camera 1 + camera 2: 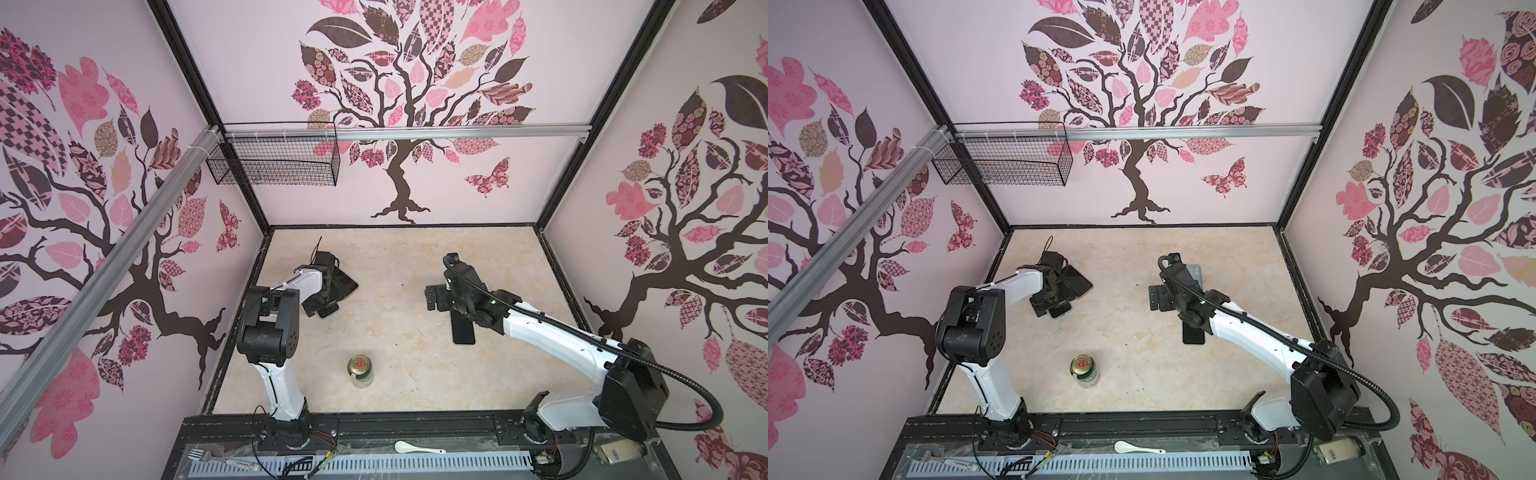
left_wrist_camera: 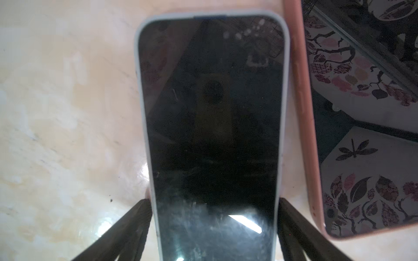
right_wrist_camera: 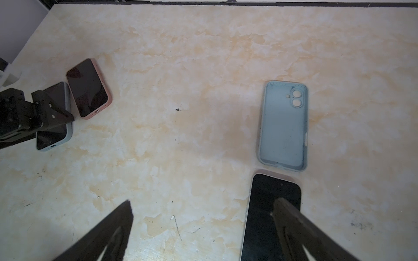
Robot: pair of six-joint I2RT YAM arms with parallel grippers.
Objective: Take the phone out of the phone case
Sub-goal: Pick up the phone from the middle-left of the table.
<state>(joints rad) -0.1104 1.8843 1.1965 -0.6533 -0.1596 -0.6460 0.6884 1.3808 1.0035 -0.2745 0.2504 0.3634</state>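
A phone [image 2: 212, 113] in a pale blue phone case [image 2: 142, 90] lies screen-up on the marble table at the left. My left gripper [image 2: 213, 201] straddles its lower part, with a finger against each long edge of the case. In both top views that gripper [image 1: 328, 291] covers most of this phone [image 1: 1061, 311]. My right gripper [image 3: 203, 201] hangs open over the table's right half [image 1: 436, 297]. A bare black phone [image 3: 269, 217] lies under one of its fingers. An empty pale blue case [image 3: 282, 126] lies just beyond it.
A second phone in a pink case [image 2: 300, 113] lies close beside the gripped one [image 1: 348, 286]. A green can [image 1: 360, 370] stands near the front middle. A wire basket [image 1: 274, 162] hangs on the back wall. A white spoon [image 1: 415, 448] lies on the front rail.
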